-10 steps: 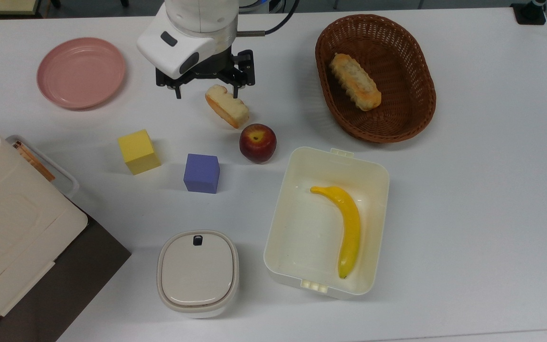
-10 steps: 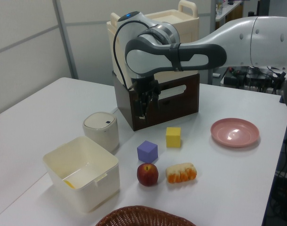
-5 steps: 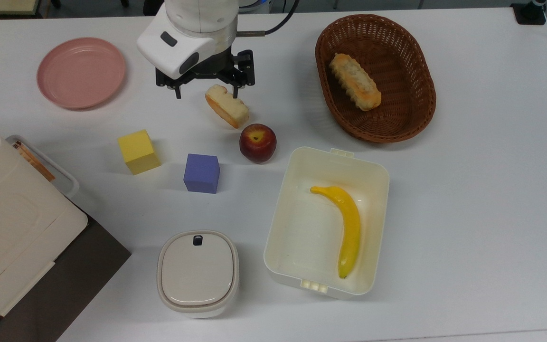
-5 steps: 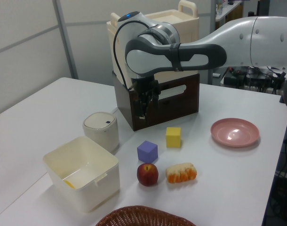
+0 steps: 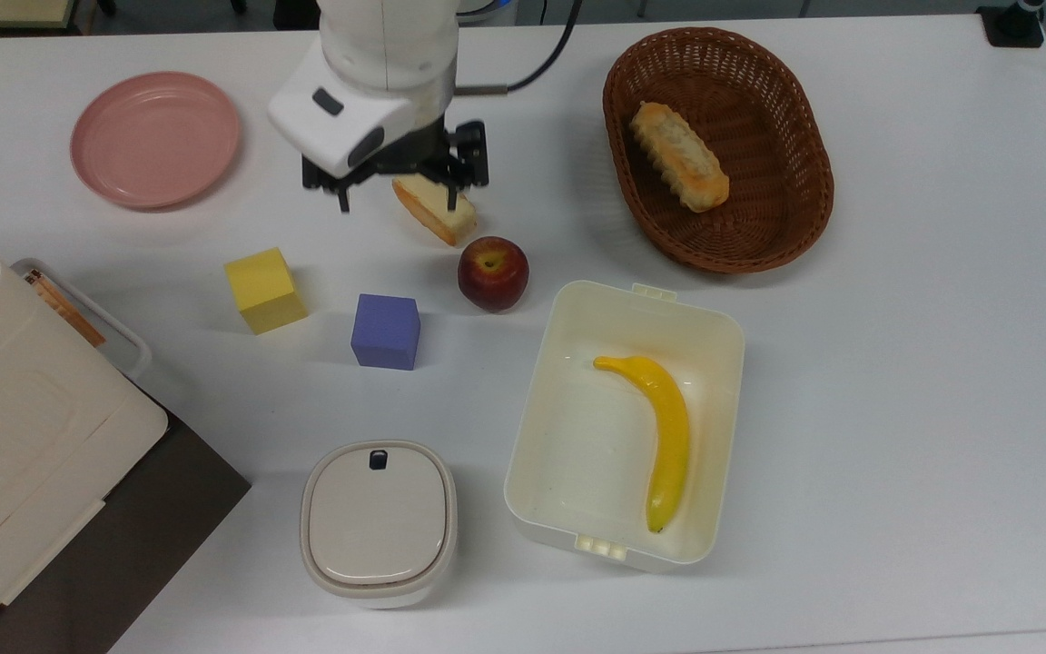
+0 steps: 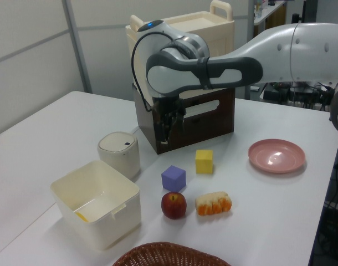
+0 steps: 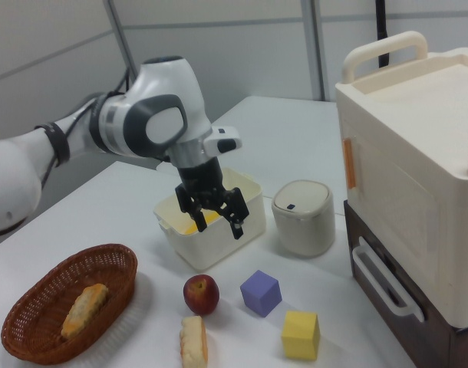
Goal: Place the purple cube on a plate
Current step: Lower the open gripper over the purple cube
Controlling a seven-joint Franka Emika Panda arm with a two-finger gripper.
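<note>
Purple cube (image 5: 385, 331) sits untouched; the empty gripper (image 5: 396, 193), jaws spread, could clip the apple (image 5: 493, 272) beside it descending.

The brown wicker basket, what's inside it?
One golden bread roll lies inside the brown wicker basket. Whatever might sit under the roll is covered.

A white robot arm (image 7: 142, 123) with rounded, glossy shells and dark grey joint bands. A black cable loops along its upper segment. The wrist housing is white with 2 small dark oval insets. At its end sits a black gripper (image 7: 216, 214) with 2 thin black fingers.
</note>
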